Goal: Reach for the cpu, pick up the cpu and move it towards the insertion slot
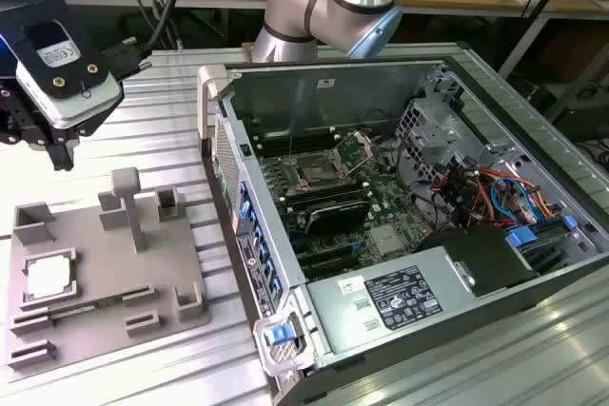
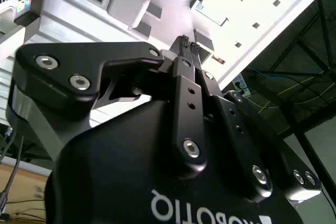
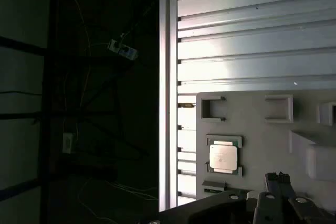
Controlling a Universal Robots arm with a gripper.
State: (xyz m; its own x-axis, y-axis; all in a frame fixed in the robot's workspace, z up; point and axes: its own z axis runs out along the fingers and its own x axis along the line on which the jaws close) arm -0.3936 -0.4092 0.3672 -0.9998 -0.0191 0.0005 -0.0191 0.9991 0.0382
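Closest: my fingers point(image 2: 185, 40) pinched together, empty | my gripper point(image 1: 60, 151) hovers near grey plate point(image 1: 105, 263) | cpu point(image 1: 48, 278) lies flat in its walled recess — likely kept square for grabbing — well apart from insertion slot point(image 1: 319, 173).

Exterior view bright & even, w/ glare patches on the ribbed desk point(image 1: 162, 92) and the cpu point(image 1: 48, 278) top near white; second wrist view blows out the grey plate point(image 2: 247, 3) behind the dark, backlit tool point(image 2: 188, 43); first wrist view approx half black, desk slats glaring.
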